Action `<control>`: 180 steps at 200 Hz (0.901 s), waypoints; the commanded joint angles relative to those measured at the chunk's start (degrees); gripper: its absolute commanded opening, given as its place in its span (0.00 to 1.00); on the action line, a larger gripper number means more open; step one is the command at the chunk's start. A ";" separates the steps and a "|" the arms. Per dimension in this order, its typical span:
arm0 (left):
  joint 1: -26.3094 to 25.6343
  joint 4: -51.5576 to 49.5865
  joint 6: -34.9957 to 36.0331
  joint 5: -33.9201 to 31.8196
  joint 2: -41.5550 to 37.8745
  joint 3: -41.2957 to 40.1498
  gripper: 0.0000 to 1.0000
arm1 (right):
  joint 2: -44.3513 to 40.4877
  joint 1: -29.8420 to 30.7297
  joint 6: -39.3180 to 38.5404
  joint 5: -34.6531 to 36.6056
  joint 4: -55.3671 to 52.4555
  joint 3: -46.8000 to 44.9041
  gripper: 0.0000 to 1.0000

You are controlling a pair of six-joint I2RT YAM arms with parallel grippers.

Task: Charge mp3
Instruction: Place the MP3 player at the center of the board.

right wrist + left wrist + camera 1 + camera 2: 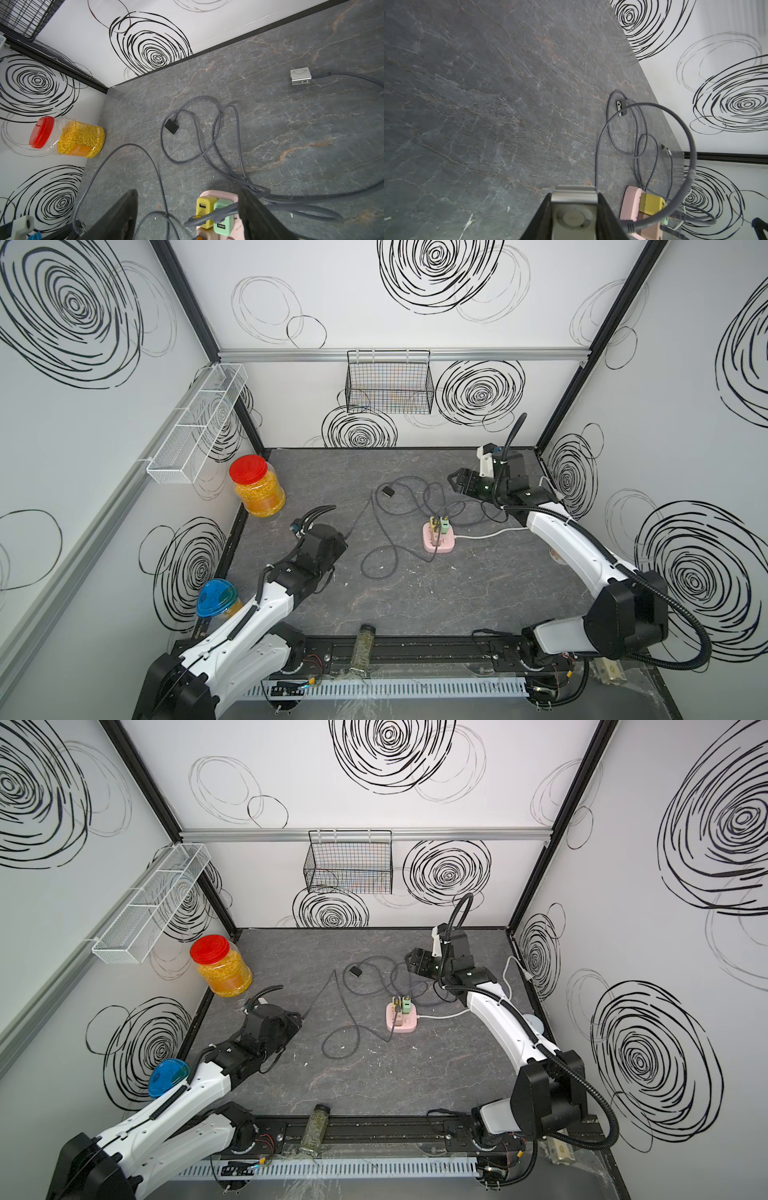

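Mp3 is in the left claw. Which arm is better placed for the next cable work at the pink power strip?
Right, most likely. The right claw hangs open and empty just by the power strip. The left claw is shut on the mp3 and farther off.

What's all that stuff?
held mp3 player: one, silver, in left pincer
cabled mp3 player: one, silver, back right
small gadget: one, black, mid-table
power strip: one, pink, mid-table
chargers: two, yellow and green, in strip
cables: several, grey, looped on table
jar: one, red-lidded, back left
tub: one, blue-lidded, front left
spice bottle: one, clear, front rail
baskets: two, white and black, walls
pincers: two, black, left pincer shut, right pincer open
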 commanded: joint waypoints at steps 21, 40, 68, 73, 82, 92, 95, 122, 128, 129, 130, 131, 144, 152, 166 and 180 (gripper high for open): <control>-1.01 2.97 1.39 1.71 7.09 3.09 0.35 | 0.10 -0.37 -1.25 -0.99 -0.35 -0.19 0.79; 0.26 1.77 3.90 0.21 9.93 5.00 0.36 | 0.24 -0.47 -1.41 -1.31 -0.42 -0.04 0.79; 5.01 1.90 7.02 -0.39 12.27 6.85 0.36 | 0.15 -0.55 -1.77 -1.25 -0.72 -0.03 0.79; 6.07 1.63 7.66 -0.88 12.69 7.26 0.36 | 0.22 -0.54 -1.77 -1.29 -0.72 0.03 0.79; 8.21 1.34 9.06 -1.83 13.48 7.90 0.36 | 0.30 -0.69 -1.77 -1.26 -0.76 0.06 0.79; 11.11 1.54 9.81 -1.23 14.51 8.23 0.35 | 0.49 -0.69 -1.77 -1.39 -0.70 0.06 0.79; 12.02 1.96 9.97 -0.73 14.88 8.23 0.35 | 0.55 -0.71 -1.77 -1.43 -0.65 0.10 0.79; 17.47 5.32 11.44 0.78 18.67 9.44 0.35 | 1.60 -0.66 -1.77 -2.15 -0.51 0.57 0.79; 17.89 5.58 11.75 0.60 19.93 10.13 0.35 | 1.89 -0.70 -1.85 -2.16 -0.58 0.75 0.79; 17.91 5.64 11.83 0.59 20.18 10.28 0.35 | 1.90 -0.71 -1.86 -2.17 -0.58 0.75 0.79; 17.97 5.63 11.96 0.59 20.39 10.40 0.35 | 1.95 -0.72 -1.86 -2.18 -0.58 0.80 0.79; 18.00 5.67 12.02 0.58 20.62 10.54 0.35 | 2.02 -0.68 -1.82 -2.14 -0.53 0.83 0.79; 18.46 5.97 12.60 0.32 23.84 12.39 0.35 | 2.72 -0.73 -1.99 -2.16 -0.72 1.17 0.79; 18.68 6.34 12.63 0.44 25.81 13.39 0.35 | 3.07 -0.75 -2.12 -2.19 -0.89 1.46 0.79; 18.89 7.40 12.29 0.53 29.01 14.48 0.35 | 3.61 -0.84 -2.29 -2.04 -0.92 1.80 0.79; 19.08 8.14 11.87 0.30 31.67 15.16 0.35 | 4.00 -0.97 -2.48 -2.18 -0.86 1.99 0.79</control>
